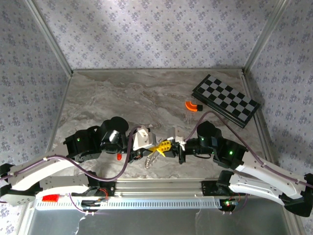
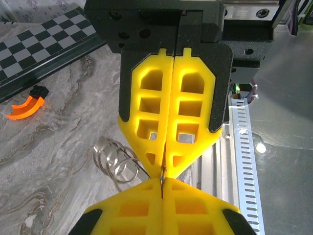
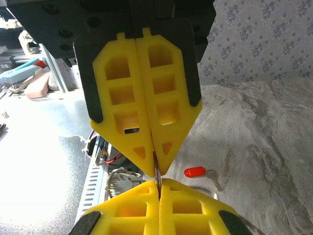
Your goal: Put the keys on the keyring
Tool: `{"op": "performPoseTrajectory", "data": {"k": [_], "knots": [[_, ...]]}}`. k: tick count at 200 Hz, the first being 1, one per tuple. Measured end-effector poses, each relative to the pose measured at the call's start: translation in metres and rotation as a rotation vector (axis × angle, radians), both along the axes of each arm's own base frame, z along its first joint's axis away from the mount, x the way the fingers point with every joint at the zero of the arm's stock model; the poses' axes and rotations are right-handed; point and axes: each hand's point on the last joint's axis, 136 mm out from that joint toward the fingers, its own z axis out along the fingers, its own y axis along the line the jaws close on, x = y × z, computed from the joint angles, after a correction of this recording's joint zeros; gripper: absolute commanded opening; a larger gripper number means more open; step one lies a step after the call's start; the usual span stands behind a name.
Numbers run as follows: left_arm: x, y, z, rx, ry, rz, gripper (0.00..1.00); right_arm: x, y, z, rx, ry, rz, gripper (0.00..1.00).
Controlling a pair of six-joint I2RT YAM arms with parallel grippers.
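Observation:
The keyring [image 1: 149, 160], a bunch of silvery metal loops, hangs high above the table between my two grippers. My left gripper [image 1: 159, 148] and my right gripper [image 1: 169, 145] meet tip to tip, and each is shut on a thin strand of the ring. In the left wrist view the strand [image 2: 163, 175] is pinched between both pairs of yellow fingers, with the loose loops [image 2: 115, 159] hanging to the left. The red-headed key [image 1: 119, 157] lies on the table left of the ring, apart from both grippers. It lies flat in the right wrist view [image 3: 195, 172], beside the loops [image 3: 119, 179].
An orange curved piece [image 1: 193, 106] lies next to the black-and-white chequered board [image 1: 225, 99] at the back right. A slotted metal rail [image 1: 146, 201] runs along the near edge. Patterned walls enclose the marble table [image 1: 122, 98].

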Motion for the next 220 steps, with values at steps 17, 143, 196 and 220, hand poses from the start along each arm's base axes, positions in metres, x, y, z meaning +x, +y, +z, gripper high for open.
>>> {"op": "performPoseTrajectory", "data": {"k": [17, 143, 196, 220], "knots": [[0.001, -0.002, 0.003, -0.014, -0.005, 0.002, 0.27, 0.002, 0.000, 0.001, 0.001, -0.008, -0.013, 0.00], [-0.004, 0.005, 0.035, -0.428, 0.050, 0.062, 0.31, 0.001, -0.017, 0.043, 0.341, 0.039, -0.061, 0.00], [-0.009, 0.001, 0.059, -0.526, 0.052, 0.018, 0.29, -0.003, -0.023, 0.071, 0.454, 0.035, -0.039, 0.00], [-0.009, -0.004, 0.063, -0.543, 0.051, 0.010, 0.29, -0.006, -0.023, 0.074, 0.474, 0.034, -0.026, 0.00]]}}
